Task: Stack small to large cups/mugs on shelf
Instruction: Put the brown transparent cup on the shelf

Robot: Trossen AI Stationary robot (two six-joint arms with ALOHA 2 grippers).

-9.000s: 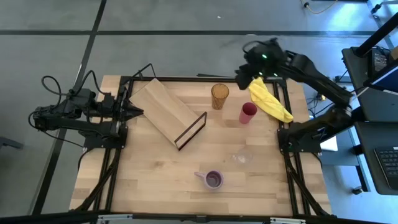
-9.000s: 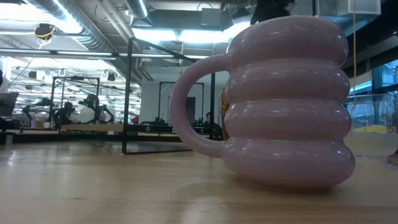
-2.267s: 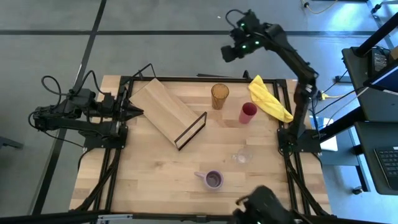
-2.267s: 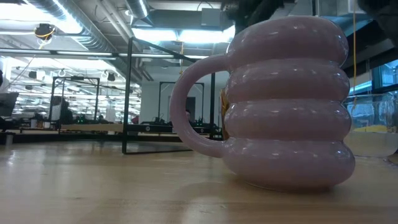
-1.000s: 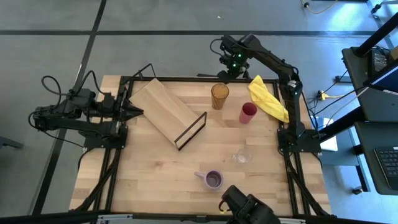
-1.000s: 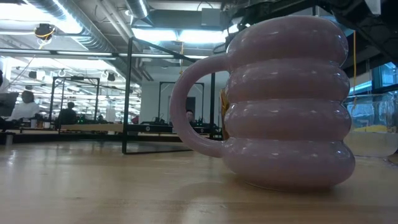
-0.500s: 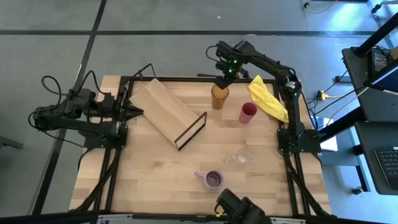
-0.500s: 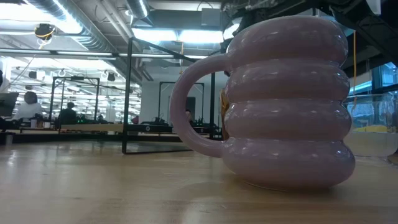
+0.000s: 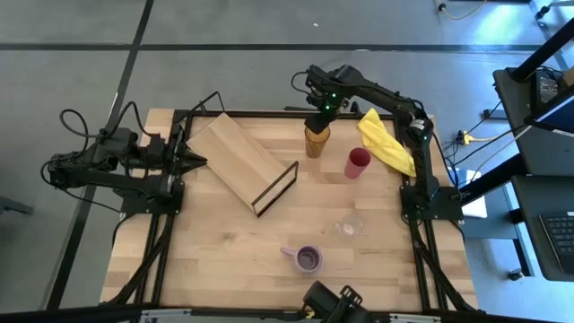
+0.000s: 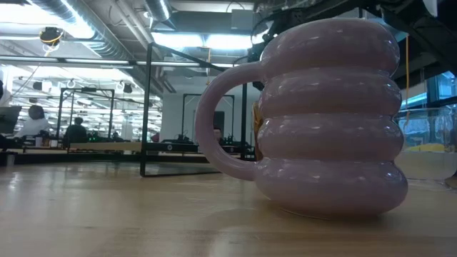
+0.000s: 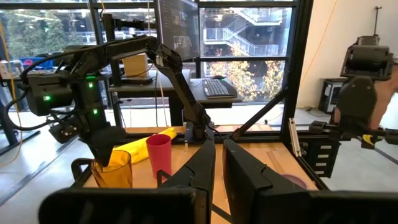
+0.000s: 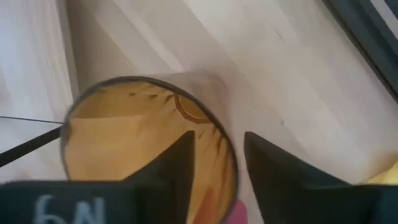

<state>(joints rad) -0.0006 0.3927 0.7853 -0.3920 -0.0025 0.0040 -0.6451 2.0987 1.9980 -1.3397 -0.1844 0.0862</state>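
**Right pincer straddling tumbler rim**

High view: amber tumbler (image 9: 317, 140) upright at 12 o'clock on the surface (image 9: 224, 260); right pincer (image 9: 319, 117) directly above; left pincer (image 9: 193, 161) far off, by the shelf (image 9: 235, 154).

Right wrist view: one finger (image 12: 171, 163) inside the rim, the other outside, narrowly parted, grip unconfirmed.

Left wrist view: left fingers (image 11: 202, 163) near-closed, empty.

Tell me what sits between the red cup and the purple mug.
In the high view, the small clear glass sits between the red cup and the purple mug.

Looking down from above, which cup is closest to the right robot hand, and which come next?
From the right gripper:
1. Amber tumbler, right under it at the table's far edge.
2. Red cup, beside the yellow cloth.
3. Clear glass, mid-table.
4. Purple mug, near front edge.
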